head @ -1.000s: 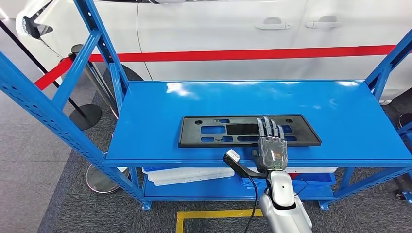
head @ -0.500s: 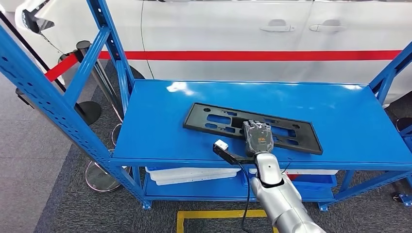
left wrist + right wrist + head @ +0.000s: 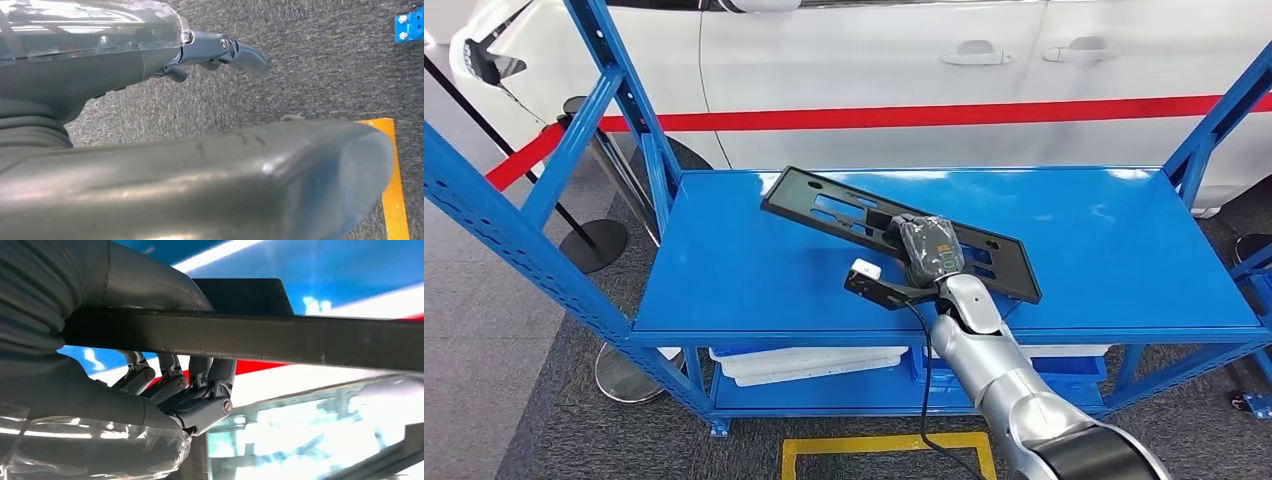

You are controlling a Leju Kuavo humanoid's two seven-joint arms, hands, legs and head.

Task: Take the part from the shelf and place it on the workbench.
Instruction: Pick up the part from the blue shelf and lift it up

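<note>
Above the shelf's (image 3: 754,290) top deck, toward its front edge, the right hand (image 3: 929,250) grips the part (image 3: 824,205), fingers (image 3: 200,375) curled over one long edge near the middle. It is a long, flat, matte black plastic plate with rectangular cutouts and small round holes. It sits tilted, its far end raised toward the back left corner and its near end low by the front edge; whether that end touches the deck cannot be told. In the right wrist view the plate's edge crosses as a dark bar clamped between thumb and fingers. By the floor, the left hand (image 3: 220,50) hangs with nothing in it, fingers loosely bent.
</note>
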